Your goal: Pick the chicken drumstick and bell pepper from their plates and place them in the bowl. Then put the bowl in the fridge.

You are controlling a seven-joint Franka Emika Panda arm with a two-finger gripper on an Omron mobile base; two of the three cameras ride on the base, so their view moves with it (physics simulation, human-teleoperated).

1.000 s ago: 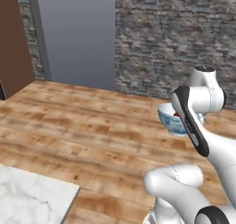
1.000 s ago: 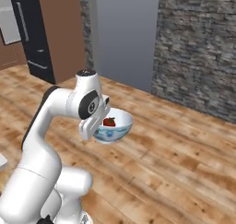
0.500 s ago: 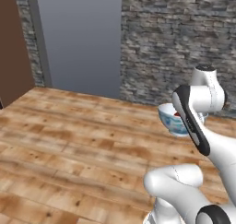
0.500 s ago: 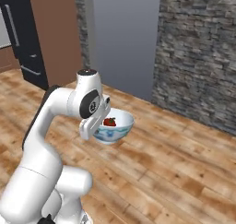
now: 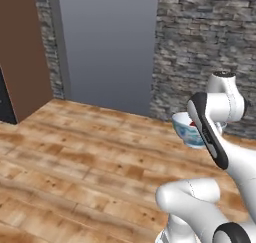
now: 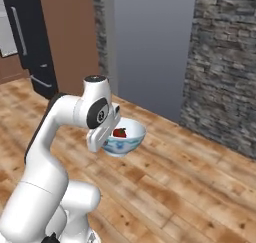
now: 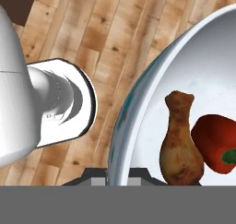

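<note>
**Bowl carried above the floor**

The hand view shows the chicken drumstick beside the bell pepper inside the bowl. The right base view shows the fridge at far left. The folded arm holds the bowl's rim; its fingers clamp it.

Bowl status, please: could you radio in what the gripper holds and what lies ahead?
Gripper clamped on bowl rim, carried above wood floor. Chicken drumstick and bell pepper inside. Fridge far left, door shut.
</note>
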